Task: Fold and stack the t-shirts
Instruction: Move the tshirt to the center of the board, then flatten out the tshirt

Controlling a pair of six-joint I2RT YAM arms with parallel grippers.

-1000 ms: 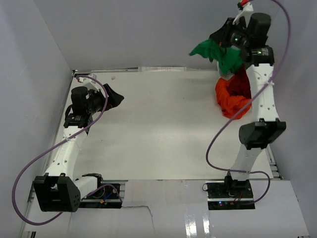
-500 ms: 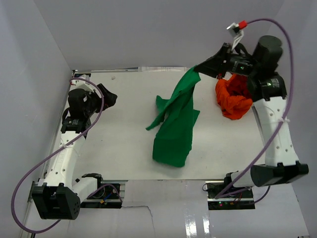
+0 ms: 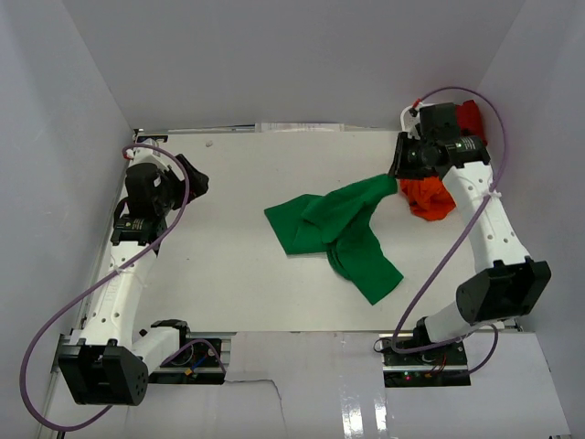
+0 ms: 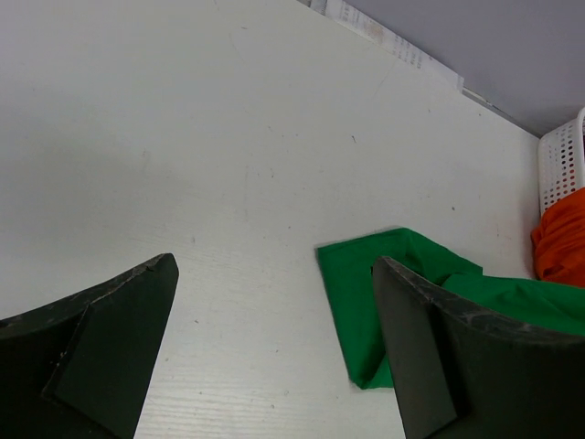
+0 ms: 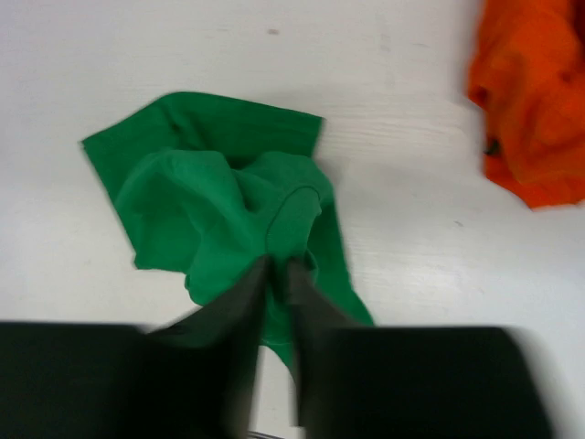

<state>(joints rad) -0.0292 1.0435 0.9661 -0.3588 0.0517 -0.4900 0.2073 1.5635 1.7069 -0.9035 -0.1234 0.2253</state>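
The bright green t-shirt (image 3: 334, 230) lies crumpled across the middle of the table. My right gripper (image 3: 395, 179) is starting to open at its far right end, well above the table. In the right wrist view the fingers (image 5: 279, 265) are parting around a fold of the green shirt (image 5: 206, 197). The orange t-shirt (image 3: 428, 198) is bunched just right of that gripper and also shows in the right wrist view (image 5: 535, 101). The dark red t-shirt (image 3: 470, 115) peeks out behind the right arm. My left gripper (image 3: 197, 177) is open and empty at the far left, apart from the green shirt (image 4: 384, 283).
A white lattice basket (image 4: 559, 154) stands at the right edge with orange cloth (image 4: 559, 240) beside it. Grey walls close in the left, back and right sides. Purple cables loop around both arms.
My right gripper has swung down from high at the back right, dragging the green shirt out and laying it on the middle of the table. The left arm has barely moved.
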